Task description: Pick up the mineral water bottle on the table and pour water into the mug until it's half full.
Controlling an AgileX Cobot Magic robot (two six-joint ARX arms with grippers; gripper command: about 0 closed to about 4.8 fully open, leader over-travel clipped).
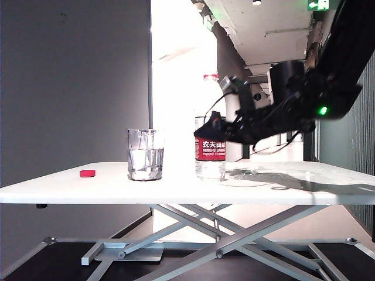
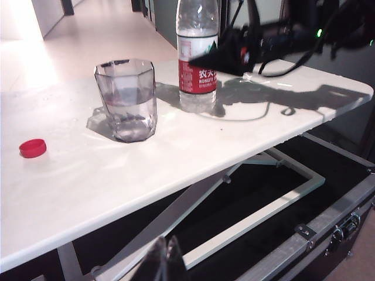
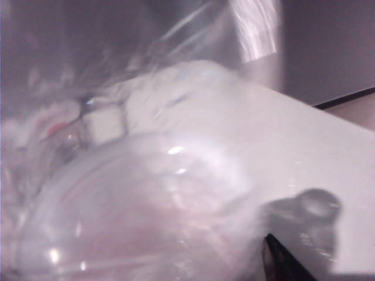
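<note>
- The mineral water bottle [image 1: 210,153] stands upright on the white surface [image 1: 70,186], just beside the mug [image 1: 145,154], which looks roughly half filled with water; a red cap [image 1: 87,173] lies apart on the far side of the mug.
- The right end effector [image 1: 214,130] sits at the bottle's label height; its jaws appear spread either side of the bottle rather than clamped, though the wrist view is a blur of clear plastic, so contact cannot be ruled out.
- The left end effector [image 2: 167,260] is held higher than the surface, fingers together, well apart from everything.
- Judged from this, the step is taking hold of the bottle: ease straight forward along the arm's own line, level, so neither finger clips it.
- Wet patches near the bottle suggest a slick base; a sideways nudge could topple it towards the mug.
</note>
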